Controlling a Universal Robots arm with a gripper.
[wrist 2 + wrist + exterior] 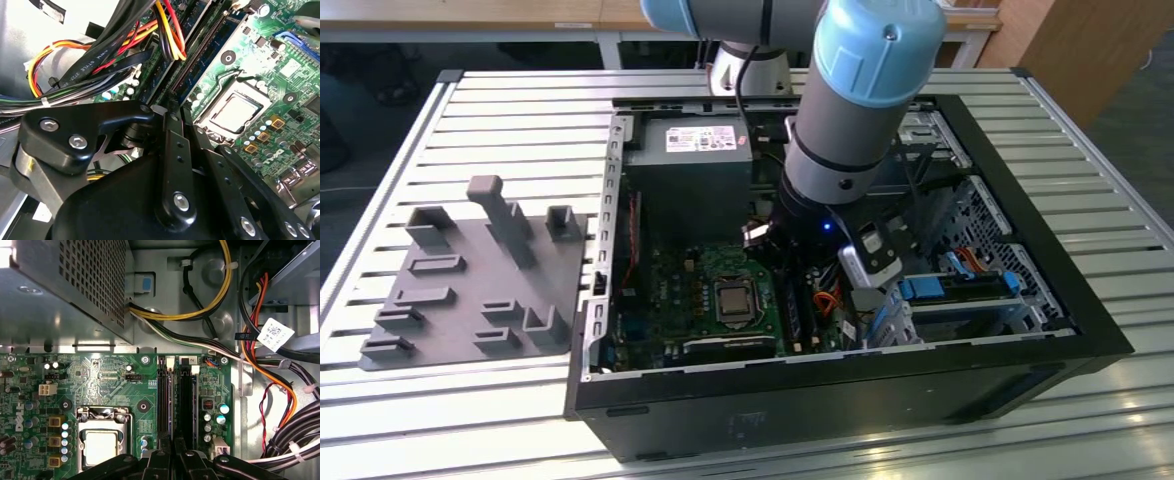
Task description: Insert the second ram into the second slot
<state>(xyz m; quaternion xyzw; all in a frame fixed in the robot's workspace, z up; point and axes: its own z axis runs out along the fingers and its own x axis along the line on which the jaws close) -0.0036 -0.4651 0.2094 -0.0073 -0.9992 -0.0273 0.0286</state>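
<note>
**Seating the Second Memory Module: End Effector Over the Slots**

The black, multi-link end effector [172, 449] is lowered inside the open black computer case [854, 365], directly over the near end of the parallel black memory slots [185, 400]. It is together, but whether it is clamped on the module cannot be told from these views.

The second ram, a long, thin, dark blue-green board [170, 395], appears to stand on edge in the slot row, running straight ahead of the end effector. Full seating cannot be confirmed.

For a good insertion, the following is advised:

1. Keep the board upright and parallel to the slot walls. A tilted board is likely to bind.
2. Apply force straight down, evenly along the top edge.
3. Check the small white latch [194, 370] at the far end of the slots.

Beside the end effector lies the square silver processor socket [101, 446]. On the opposite side runs a bundle of black, red, orange and yellow cables [280, 405], close enough to risk snagging. Farther ahead sits the perforated grey metal power supply [65, 285]. Beyond the case, a grey moulded fixture tray [467, 290] rests on the slatted worktop [400, 420].
</note>
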